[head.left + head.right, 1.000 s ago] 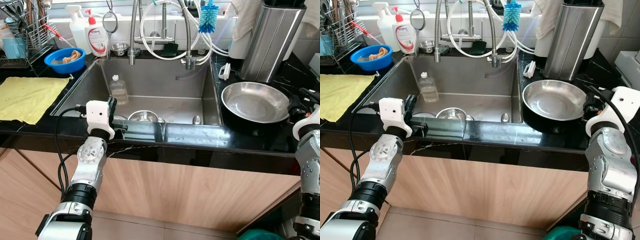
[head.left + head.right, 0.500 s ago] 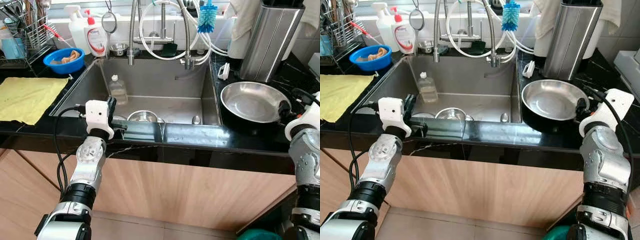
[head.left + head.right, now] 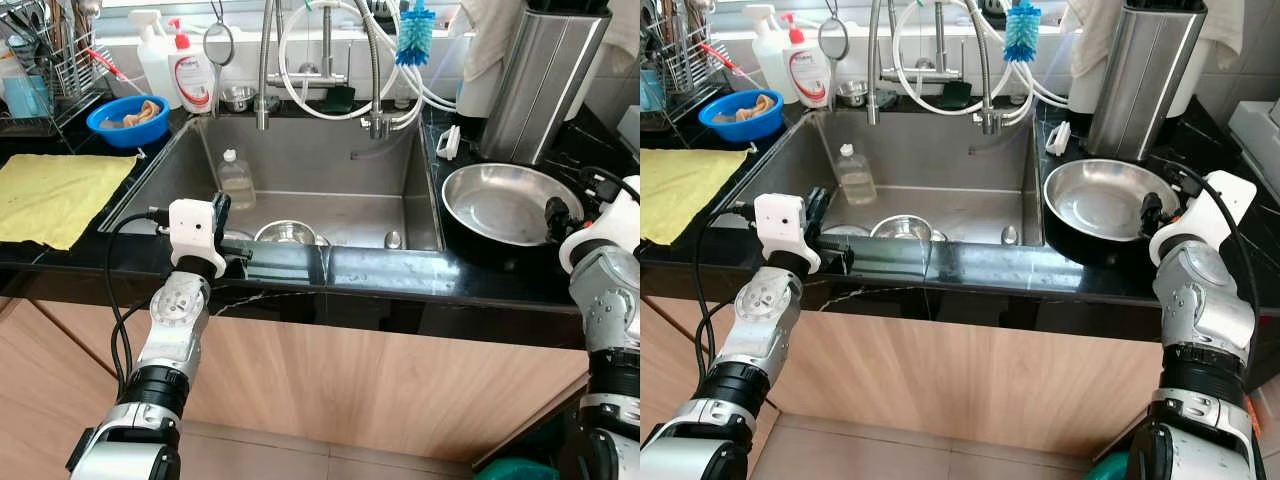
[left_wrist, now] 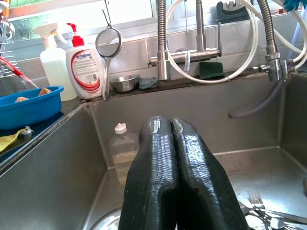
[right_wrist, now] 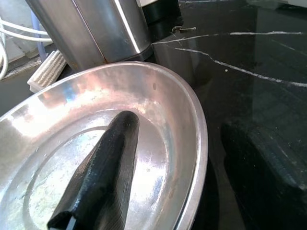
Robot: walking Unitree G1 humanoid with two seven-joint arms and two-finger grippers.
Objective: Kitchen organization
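We hold our right gripper (image 5: 158, 158) over the rim of the wide round steel bowl (image 3: 505, 205) on the black worktop (image 3: 420, 275), fingers spread astride it. Our left gripper (image 4: 170, 139), fingers pressed together, points into the steel sink (image 3: 320, 165).

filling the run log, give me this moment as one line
left gripper: shut, empty, at sink front edge | right gripper: open, straddling steel plate rim, one finger inside | plate flat on counter

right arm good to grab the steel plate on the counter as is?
Likely yes. The right gripper is open and already straddles the steel plate's near rim: one finger over the dish, the other outside on the black counter. Nothing lies between them but the rim.
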